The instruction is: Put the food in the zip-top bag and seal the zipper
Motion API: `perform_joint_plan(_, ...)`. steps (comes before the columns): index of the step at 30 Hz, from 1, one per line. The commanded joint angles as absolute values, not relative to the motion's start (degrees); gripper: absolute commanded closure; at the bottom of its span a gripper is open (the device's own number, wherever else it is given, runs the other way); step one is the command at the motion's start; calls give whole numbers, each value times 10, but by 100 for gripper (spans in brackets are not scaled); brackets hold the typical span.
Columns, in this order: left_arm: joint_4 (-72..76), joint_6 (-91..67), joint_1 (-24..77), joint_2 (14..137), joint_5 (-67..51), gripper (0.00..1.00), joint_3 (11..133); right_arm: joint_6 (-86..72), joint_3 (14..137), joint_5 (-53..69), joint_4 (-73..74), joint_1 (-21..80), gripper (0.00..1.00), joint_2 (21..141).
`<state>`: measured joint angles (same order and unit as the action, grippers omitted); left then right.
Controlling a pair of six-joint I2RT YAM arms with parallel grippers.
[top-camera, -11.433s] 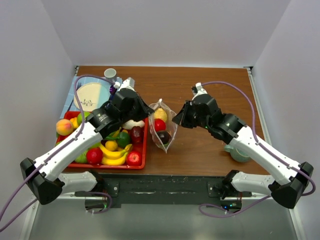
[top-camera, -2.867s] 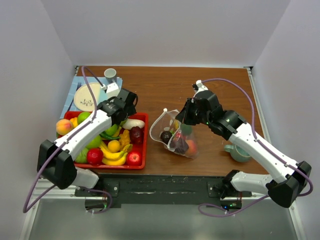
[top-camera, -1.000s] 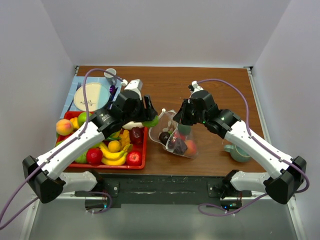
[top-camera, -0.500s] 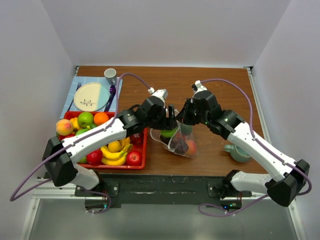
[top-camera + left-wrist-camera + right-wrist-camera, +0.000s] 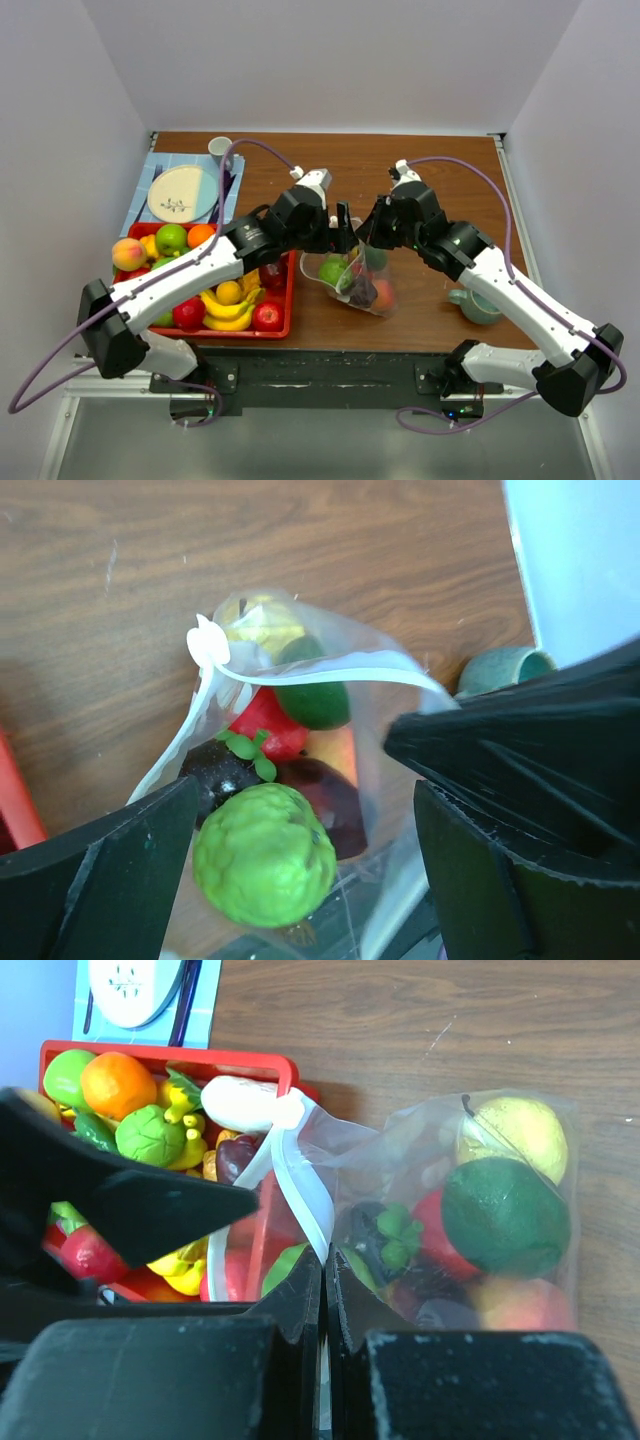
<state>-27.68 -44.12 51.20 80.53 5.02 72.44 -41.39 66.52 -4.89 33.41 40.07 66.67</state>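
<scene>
Closest to the table's (image 5: 400,170) front edge, down and to the left of the left claw (image 5: 340,237), a red tray (image 5: 230,334) holds bananas (image 5: 225,310), a red apple (image 5: 267,316) and a peach (image 5: 128,253). To the right of the right claw (image 5: 323,1255) and a little nearer, a green mug (image 5: 478,305) stands apart from everything.

Between the two claws slumps the zip-top bag (image 5: 352,285), just beside the tray's right wall. The left claw hangs over the bag's mouth, released and gripping nothing. Below it, between its spread fingers (image 5: 110,870) and touching neither, a bumpy lime-green fruit (image 5: 263,853) lies inside the bag. Past that fruit are a red one (image 5: 268,732), a dark green one (image 5: 315,698) and a yellow one (image 5: 255,625). The right claw is clenched on the bag's mouth edge, and the pale zipper (image 5: 298,1188) runs out from its tips.

Farthest back, beyond the left claw, a plate (image 5: 180,193) rests on a blue mat (image 5: 150,172) beside a small cup (image 5: 221,148).
</scene>
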Motion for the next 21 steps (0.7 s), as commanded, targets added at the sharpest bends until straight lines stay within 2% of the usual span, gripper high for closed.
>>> perform_joint_plan(1, -298, -444, 514, 750, 96, 9, 777, -410, 700, -63, 352, 404, 100, 648)
perform_joint_plan(4, -372, -467, 513, 730, 156, 14, 796, -407, 713, -81, 371, 405, 100, 643)
perform_joint_plan(5, -397, -484, 513, 713, 182, 20, 798, -406, 712, -81, 370, 404, 100, 642)
perform_joint_plan(9, -562, -613, 502, 658, 313, 23, 767, -406, 701, -73, 364, 404, 100, 634)
perform_joint_plan(16, -634, -747, 474, 559, 296, 24, 591, -410, 682, -56, 338, 405, 100, 633)
perform_joint_plan(21, -655, -807, 457, 524, 327, 24, 527, -410, 669, -44, 329, 404, 100, 632)
